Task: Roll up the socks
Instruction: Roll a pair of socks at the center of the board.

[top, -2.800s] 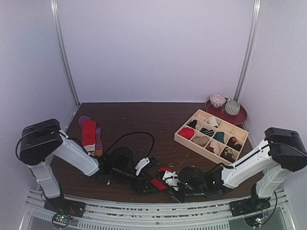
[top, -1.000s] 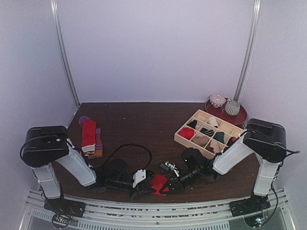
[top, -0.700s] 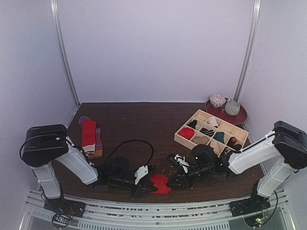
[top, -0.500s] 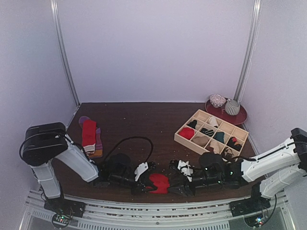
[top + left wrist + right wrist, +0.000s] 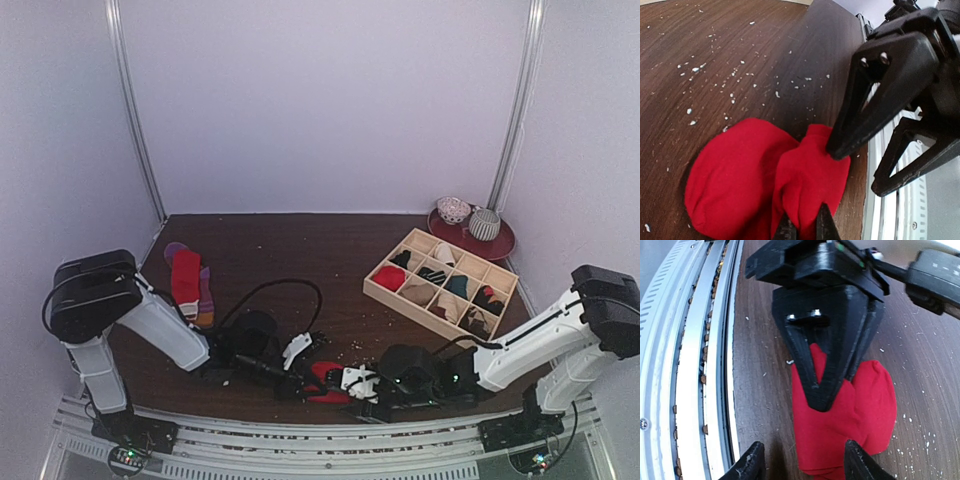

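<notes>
A plain red sock (image 5: 327, 380) lies bunched on the dark table near its front edge. My left gripper (image 5: 804, 228) is shut on a fold of this red sock (image 5: 740, 175). My right gripper (image 5: 805, 462) faces it from the other side, open, with its two fingers straddling the near end of the sock (image 5: 865, 405) without touching it. In the right wrist view the left gripper (image 5: 822, 400) presses down on the fabric. More socks lie at the back left: a red one (image 5: 185, 280) on top of a purple and orange one (image 5: 206, 300).
A pale wooden grid tray (image 5: 385, 293) with rolled socks stands at the right. Behind it is a red plate (image 5: 500, 247) with a bowl and a cup. A black cable (image 5: 270, 290) loops over the table. The metal rail (image 5: 700, 365) runs along the front edge beside the sock.
My right arm swung out to the right, then came back low to the red sock with its jaws wider apart. My left gripper closed on the sock.
</notes>
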`<control>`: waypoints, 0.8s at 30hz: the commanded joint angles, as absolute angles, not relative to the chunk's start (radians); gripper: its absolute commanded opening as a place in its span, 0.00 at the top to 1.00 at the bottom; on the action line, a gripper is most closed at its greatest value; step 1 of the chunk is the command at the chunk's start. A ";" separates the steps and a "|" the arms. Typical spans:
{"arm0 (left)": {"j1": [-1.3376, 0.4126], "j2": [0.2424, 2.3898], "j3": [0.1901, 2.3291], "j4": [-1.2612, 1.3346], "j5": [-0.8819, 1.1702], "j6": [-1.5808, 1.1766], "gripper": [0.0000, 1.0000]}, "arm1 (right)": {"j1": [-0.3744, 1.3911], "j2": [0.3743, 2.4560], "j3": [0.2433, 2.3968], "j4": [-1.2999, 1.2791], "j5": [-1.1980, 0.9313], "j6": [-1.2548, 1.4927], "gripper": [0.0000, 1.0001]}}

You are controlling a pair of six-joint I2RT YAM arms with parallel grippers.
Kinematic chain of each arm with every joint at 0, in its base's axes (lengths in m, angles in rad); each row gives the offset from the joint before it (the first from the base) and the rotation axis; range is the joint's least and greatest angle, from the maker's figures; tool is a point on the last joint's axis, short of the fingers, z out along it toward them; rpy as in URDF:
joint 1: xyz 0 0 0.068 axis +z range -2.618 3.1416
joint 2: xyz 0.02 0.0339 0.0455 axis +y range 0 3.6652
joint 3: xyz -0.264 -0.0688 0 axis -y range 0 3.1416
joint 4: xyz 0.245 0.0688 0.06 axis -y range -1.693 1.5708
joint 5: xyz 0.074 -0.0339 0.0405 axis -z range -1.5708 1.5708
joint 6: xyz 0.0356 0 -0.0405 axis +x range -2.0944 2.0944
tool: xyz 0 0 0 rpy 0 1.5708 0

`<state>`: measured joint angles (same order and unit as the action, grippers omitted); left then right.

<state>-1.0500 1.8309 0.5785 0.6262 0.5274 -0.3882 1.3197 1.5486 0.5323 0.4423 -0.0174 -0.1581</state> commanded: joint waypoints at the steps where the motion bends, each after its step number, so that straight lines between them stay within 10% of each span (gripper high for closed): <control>1: -1.036 1.895 0.547 0.431 0.489 -0.402 1.00 | 1.335 1.585 0.556 0.434 0.033 -0.180 0.47; 9: -1.028 1.899 0.543 0.469 0.541 -0.394 0.97 | 1.336 1.714 0.600 0.398 0.128 -0.139 0.55; 19: -1.027 1.630 0.412 0.687 0.508 -0.251 0.42 | 1.253 1.696 0.613 0.228 -0.136 0.030 0.78; 24: -1.078 1.530 0.346 0.814 0.371 -0.083 0.35 | 1.169 1.731 0.677 0.117 -0.424 0.133 0.78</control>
<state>-1.0363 1.5906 0.3836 0.6872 0.4927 -0.2520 1.2209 1.6741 0.6575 0.3645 -0.1429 0.0132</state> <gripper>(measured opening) 0.644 0.218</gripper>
